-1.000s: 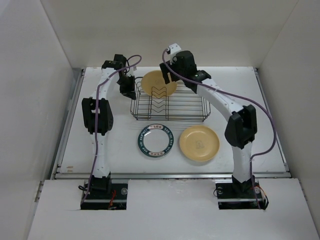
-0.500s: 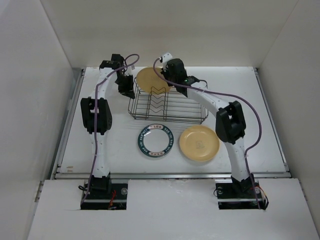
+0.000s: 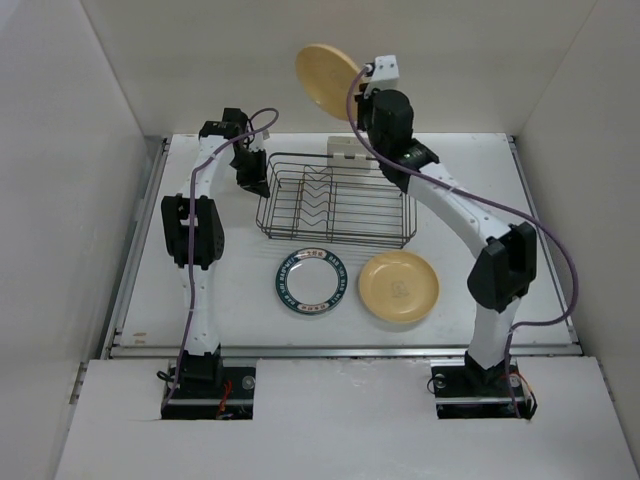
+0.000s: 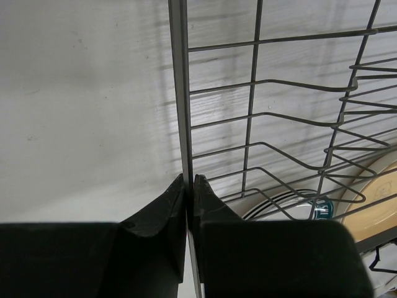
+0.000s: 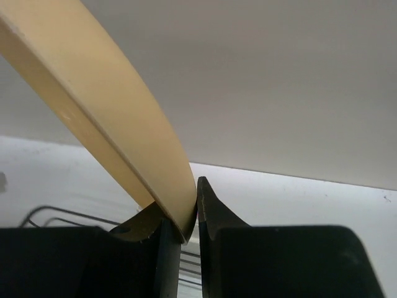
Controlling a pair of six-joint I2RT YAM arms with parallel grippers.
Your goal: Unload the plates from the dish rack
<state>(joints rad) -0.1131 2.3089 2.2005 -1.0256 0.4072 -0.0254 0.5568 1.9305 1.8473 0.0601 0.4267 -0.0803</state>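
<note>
My right gripper (image 3: 360, 92) is raised high above the table, shut on the rim of a cream plate (image 3: 327, 76) that hangs in the air over the back of the dish rack (image 3: 340, 240). In the right wrist view the plate's edge (image 5: 105, 105) is pinched between the jaws of the right gripper (image 5: 193, 186). My left gripper (image 3: 257, 184) is shut on the rack's left rim wire (image 4: 180, 93); the wrist view shows the left gripper (image 4: 189, 181) clamped on it. No plate shows in the rack.
Two plates lie flat in front of the rack: a teal-rimmed white one (image 3: 311, 283) and a yellow-orange one (image 3: 399, 286). A small white block (image 3: 345, 150) sits behind the rack. White walls enclose the table on three sides.
The right gripper closed on the cream plate standing in the rack and lifted it up and out. The left gripper stayed on the rack's rim.
</note>
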